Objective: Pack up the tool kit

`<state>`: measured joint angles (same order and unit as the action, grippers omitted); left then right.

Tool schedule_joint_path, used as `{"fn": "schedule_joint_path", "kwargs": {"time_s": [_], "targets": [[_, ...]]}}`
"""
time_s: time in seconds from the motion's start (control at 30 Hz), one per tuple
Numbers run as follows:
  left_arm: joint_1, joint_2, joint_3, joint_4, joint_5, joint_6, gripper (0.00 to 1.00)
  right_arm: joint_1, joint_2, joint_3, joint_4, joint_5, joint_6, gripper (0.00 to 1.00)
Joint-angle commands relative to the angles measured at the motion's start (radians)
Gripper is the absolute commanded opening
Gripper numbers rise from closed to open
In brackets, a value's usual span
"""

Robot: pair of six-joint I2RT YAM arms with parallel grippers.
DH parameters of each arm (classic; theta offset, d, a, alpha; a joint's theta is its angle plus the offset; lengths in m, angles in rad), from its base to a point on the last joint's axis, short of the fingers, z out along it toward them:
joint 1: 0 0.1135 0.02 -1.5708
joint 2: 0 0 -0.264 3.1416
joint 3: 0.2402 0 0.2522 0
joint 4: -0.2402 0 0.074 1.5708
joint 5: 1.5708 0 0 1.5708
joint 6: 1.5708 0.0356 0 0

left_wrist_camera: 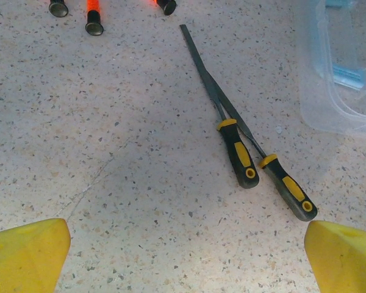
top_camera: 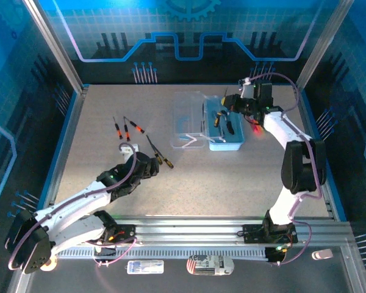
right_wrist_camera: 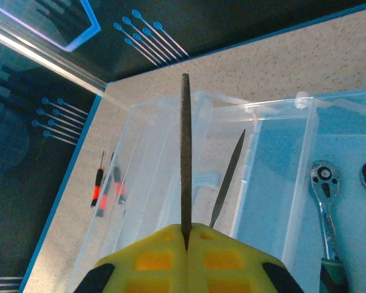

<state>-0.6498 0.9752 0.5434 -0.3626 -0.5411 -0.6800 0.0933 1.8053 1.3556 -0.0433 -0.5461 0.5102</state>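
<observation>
Right pincer (right_wrist_camera: 186, 235) is pinching a file (right_wrist_camera: 185, 152) by its middle, blade poking out over the open tool case (right_wrist_camera: 274, 183). Left pincer (left_wrist_camera: 186, 253) hangs spread wide above the bench (left_wrist_camera: 110, 171), with two yellow-handled files (left_wrist_camera: 239, 155) lying just ahead.

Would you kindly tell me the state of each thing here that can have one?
Left gripper: open, empty.
Right gripper: shut on a file.
Case: open, lid laid back.
Two files: lying loose on the table, blades crossed.
Screwdrivers: lying loose.
Ratchet: lying in the case.
</observation>
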Motion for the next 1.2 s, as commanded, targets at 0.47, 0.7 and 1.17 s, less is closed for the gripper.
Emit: {"fn": "schedule_joint_path", "kwargs": {"time_s": [0.47,0.7,1.17], "targets": [[0.019,-0.004,0.015,-0.015,0.043,-0.013,0.99,0.086,0.267,0.26,-0.216,-0.079,-0.08,0.05],[0.021,-0.015,0.018,-0.023,0.046,-0.012,0.99,0.086,0.333,0.317,-0.252,-0.06,-0.071,0.08],[0.024,-0.001,0.049,-0.032,0.075,-0.008,0.99,0.084,0.327,0.335,-0.286,-0.005,-0.044,0.26]]}}
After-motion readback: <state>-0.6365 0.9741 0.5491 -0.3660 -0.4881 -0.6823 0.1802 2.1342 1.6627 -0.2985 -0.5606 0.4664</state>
